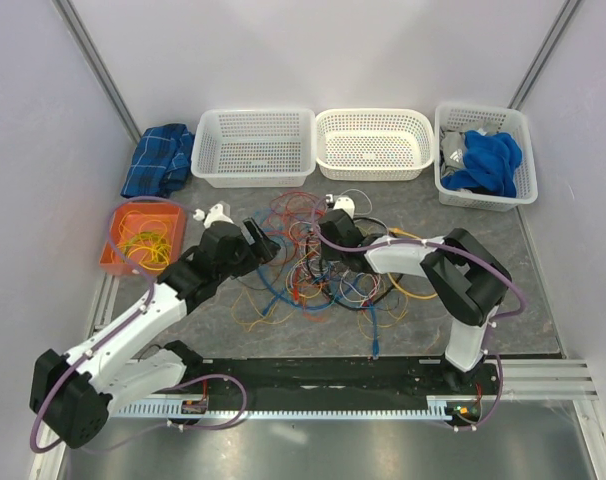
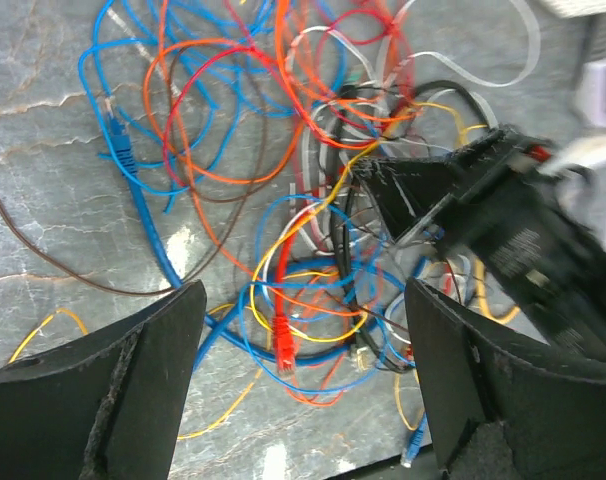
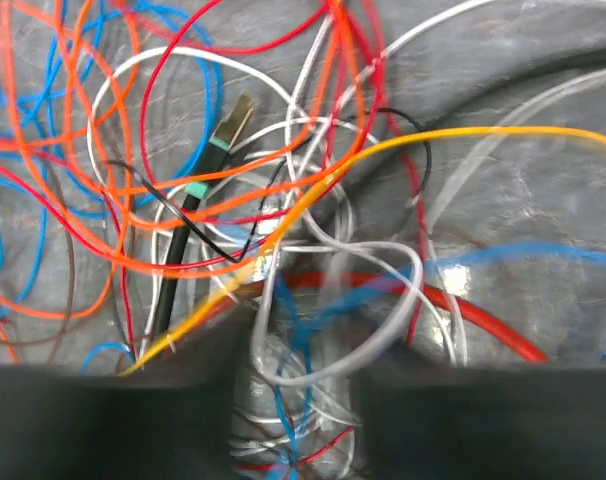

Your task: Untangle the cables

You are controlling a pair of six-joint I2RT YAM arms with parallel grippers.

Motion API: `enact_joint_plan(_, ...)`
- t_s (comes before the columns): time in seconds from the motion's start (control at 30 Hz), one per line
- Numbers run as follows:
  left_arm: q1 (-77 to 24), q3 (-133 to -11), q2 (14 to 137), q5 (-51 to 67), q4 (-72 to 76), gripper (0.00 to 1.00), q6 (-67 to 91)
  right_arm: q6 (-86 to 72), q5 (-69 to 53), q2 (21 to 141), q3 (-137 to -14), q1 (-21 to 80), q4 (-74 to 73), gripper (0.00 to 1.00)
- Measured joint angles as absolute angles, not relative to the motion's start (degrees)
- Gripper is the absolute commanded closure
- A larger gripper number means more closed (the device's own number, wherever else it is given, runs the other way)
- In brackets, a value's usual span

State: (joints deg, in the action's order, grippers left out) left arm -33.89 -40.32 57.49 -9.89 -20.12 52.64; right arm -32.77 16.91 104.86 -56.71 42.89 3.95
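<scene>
Top view: the cables (image 1: 313, 270), a jumble of thin coloured wires, lie mid-table between the two arms, which reach in from either side, probably so each can pull strands apart. The left gripper (image 1: 255, 238) hovers at the heap's left edge and the right gripper is down among the wires near its middle. The grey marbled table (image 1: 553, 300) holds three white baskets (image 1: 373, 160) along the back and an orange tray (image 1: 111, 245) of yellow wire at left, with pale walls around. Left wrist view: the fingers are spread wide above blue and orange loops, with nothing between them. Right wrist view: blurred, with white and blue strands running between the narrowed fingers; I cannot tell whether they pinch.
</scene>
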Motion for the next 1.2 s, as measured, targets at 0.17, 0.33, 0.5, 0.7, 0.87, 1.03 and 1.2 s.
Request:
enact_joint_plan(0.17, -33.89, -39.29, 52.45, -9.98, -19.62, 0.14, 52.62, -32.69, 16.10, 104.86, -56.80, 42.89, 4.32, 1.00)
enact_joint_plan(0.33, -33.89, -39.44, 50.74, -10.46, -19.53, 0.14, 51.72, -30.24, 15.05, 97.60, -56.62, 43.07, 1.10, 1.00)
enact_joint_plan(0.5, -33.89, -40.36, 47.44, -11.57, -19.55, 0.14, 49.65, -26.35, 13.45, 83.09, -59.83, 44.91, -4.16, 1.00)
enact_joint_plan(0.7, -33.89, -40.88, 43.33, -11.70, -16.82, 0.14, 47.00, -24.60, 11.00, 72.31, -64.36, 45.58, -8.80, 1.00)
enact_joint_plan(0.87, -33.89, -40.88, 42.68, -7.99, -11.25, 0.14, 44.07, -24.56, 8.93, 67.72, -66.06, 45.52, -13.91, 1.00)
enact_joint_plan(1.03, -33.87, -38.85, 43.27, 2.07, 0.30, 0.13, 43.00, -24.71, 7.31, 65.63, -66.48, 45.52, -16.67, 1.00)
enact_joint_plan(1.2, -35.79, -33.26, 48.77, 15.92, 17.10, 0.10, 42.72, -25.47, 7.07, 64.97, -66.50, 45.52, -17.85, 1.00)
